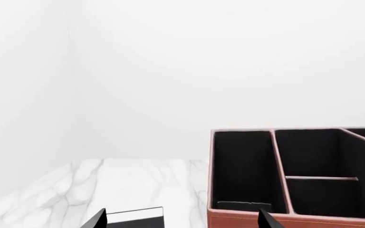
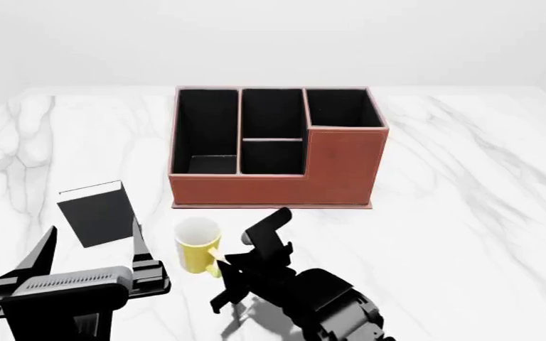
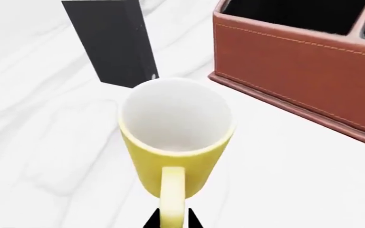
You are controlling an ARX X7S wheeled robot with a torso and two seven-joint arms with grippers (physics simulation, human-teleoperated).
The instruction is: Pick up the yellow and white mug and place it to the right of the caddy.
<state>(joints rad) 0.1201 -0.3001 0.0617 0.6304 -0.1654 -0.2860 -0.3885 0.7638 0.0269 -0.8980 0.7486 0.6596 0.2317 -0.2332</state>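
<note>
The yellow and white mug (image 2: 197, 243) stands upright on the marble table, in front of the caddy's left half, with its handle toward me. My right gripper (image 2: 222, 260) is shut on the handle; in the right wrist view both fingertips of the right gripper (image 3: 172, 219) press the handle's sides below the mug (image 3: 176, 137). The reddish-brown caddy (image 2: 283, 183) sits at the table's middle with its taller section at the right end. It also shows in the right wrist view (image 3: 284, 61) and the left wrist view (image 1: 239, 220). My left gripper (image 2: 90, 249) is open and empty at the near left; its jaws are wide apart in the left wrist view (image 1: 182, 223).
A small dark upright block (image 2: 97, 213) stands left of the mug, just beyond my left gripper; it also shows in the right wrist view (image 3: 116, 42) and the left wrist view (image 1: 135, 219). The white marble table (image 2: 472, 185) extends to the right of the caddy.
</note>
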